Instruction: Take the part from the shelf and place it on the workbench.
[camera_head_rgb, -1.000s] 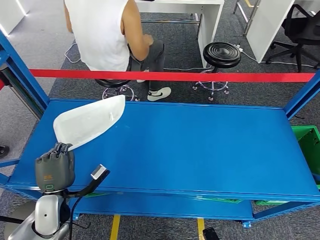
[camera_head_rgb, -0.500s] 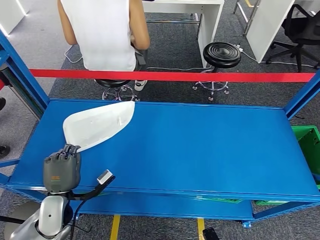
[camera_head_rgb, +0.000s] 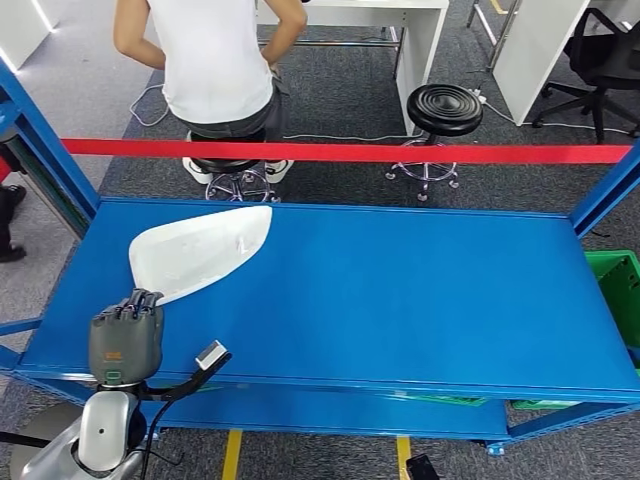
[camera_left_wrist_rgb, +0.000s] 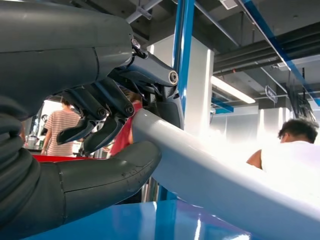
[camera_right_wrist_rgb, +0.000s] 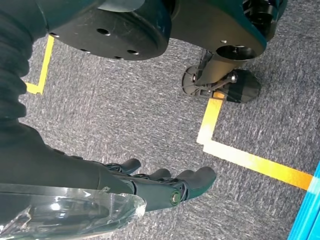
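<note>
above the workbench (camera_head_rgb: 423, 300), smooth white, perhaps curved part (camera_head_rgb: 198, 251)

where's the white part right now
In the head view the white part is held in the air above the left end of the blue workbench, with the left hand gripping its near end.

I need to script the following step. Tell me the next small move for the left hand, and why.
Probably lower the left hand toward the workbench. The white part appears to be held tilted above the blue workbench, while the wrist view shows thumb and fingers around its near end.
</note>
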